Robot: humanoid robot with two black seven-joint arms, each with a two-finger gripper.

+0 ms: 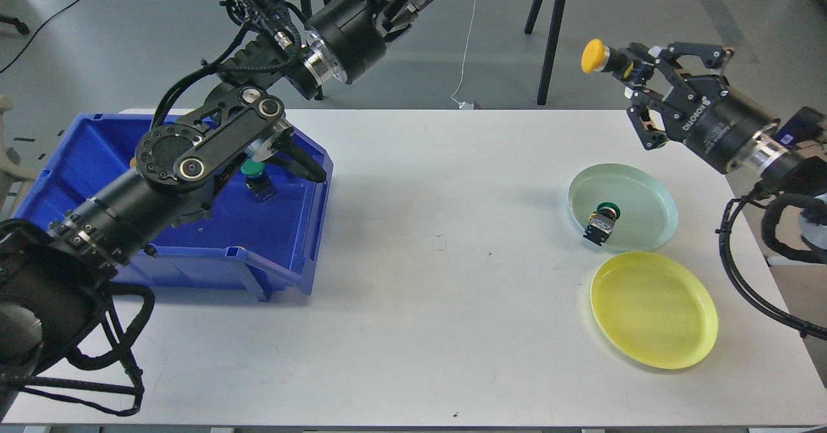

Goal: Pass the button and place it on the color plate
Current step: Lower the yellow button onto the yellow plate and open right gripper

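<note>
Yellow button (595, 56) in right claw (625, 77), high above green plate (623, 207)

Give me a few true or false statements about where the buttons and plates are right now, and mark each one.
1. The right gripper holds the yellow button. True.
2. The yellow plate already has a button on it. False: it holds nothing.
3. A green button lies on the green plate. True.
4. The blue bin sits beside the plates. False: it is at the table's opposite side.
</note>
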